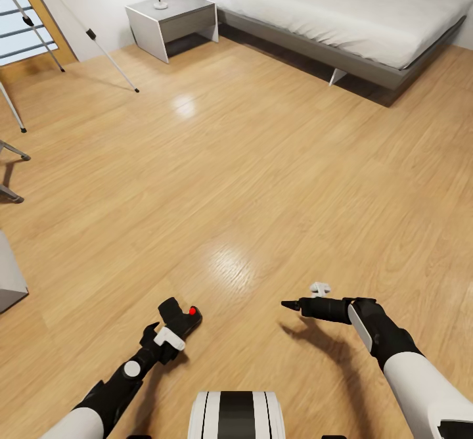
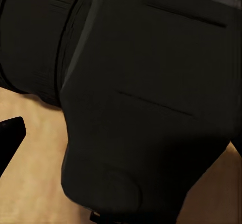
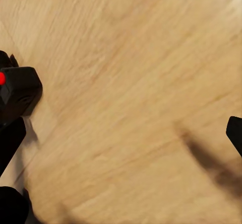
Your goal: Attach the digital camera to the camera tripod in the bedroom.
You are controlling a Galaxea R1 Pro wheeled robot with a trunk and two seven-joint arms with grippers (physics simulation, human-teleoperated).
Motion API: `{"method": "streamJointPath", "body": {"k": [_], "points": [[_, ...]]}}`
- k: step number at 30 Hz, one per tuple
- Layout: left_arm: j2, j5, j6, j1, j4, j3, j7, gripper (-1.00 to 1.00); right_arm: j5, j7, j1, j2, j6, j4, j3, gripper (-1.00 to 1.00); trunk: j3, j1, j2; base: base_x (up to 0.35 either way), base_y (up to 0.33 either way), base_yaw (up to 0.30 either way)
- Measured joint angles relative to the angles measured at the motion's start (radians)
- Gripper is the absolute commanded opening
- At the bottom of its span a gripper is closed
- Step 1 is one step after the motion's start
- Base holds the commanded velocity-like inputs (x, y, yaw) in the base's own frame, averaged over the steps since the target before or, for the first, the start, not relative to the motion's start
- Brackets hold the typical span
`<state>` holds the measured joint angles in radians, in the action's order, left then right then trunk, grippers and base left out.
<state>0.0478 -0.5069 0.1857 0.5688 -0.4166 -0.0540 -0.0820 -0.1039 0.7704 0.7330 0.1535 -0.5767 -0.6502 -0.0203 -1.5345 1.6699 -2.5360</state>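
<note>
The left claw [image 1: 176, 324] was closed on the camera [image 1: 181, 315], red button up, carried low over the wood floor [image 1: 263, 183]. The camera was judged rigid, light, smooth-sided and fragile at the lens — hold by the body, never the barrel. The tripod [image 1: 98, 41] stood well ahead and to the left of that claw. The right claw [image 1: 289, 305] held nothing; how far open, cannot tell.

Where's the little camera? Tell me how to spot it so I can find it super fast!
Start at the big grey bed at the far side of the wood floor, then look down to the robot's two arms at the near edge. The digital camera is the small black block in the left end effector, the one with a bright red button on top.
</note>
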Motion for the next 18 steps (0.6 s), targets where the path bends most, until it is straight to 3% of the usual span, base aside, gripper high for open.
{"method": "streamJointPath", "body": {"k": [3,4,18], "points": [[-0.014,0.0,0.0,0.0,0.0,0.0,0.003,1.0,0.0,0.0,0.0,0.0,0.0,0.0,0.0,1.0,0.0,0.0,0.0,0.0,0.0,0.0],[-0.015,0.0,0.0,0.0,0.0,0.0,0.003,-1.0,0.0,0.0,0.0,0.0,0.0,0.0,0.0,1.0,0.0,0.0,0.0,0.0,0.0,0.0],[-0.019,0.003,0.003,0.0,0.001,0.0,0.003,-1.0,0.0,-0.001,0.0,0.0,0.0,0.0,0.0,1.0,0.0,0.0,0.0,0.0,0.0,0.0]]}}
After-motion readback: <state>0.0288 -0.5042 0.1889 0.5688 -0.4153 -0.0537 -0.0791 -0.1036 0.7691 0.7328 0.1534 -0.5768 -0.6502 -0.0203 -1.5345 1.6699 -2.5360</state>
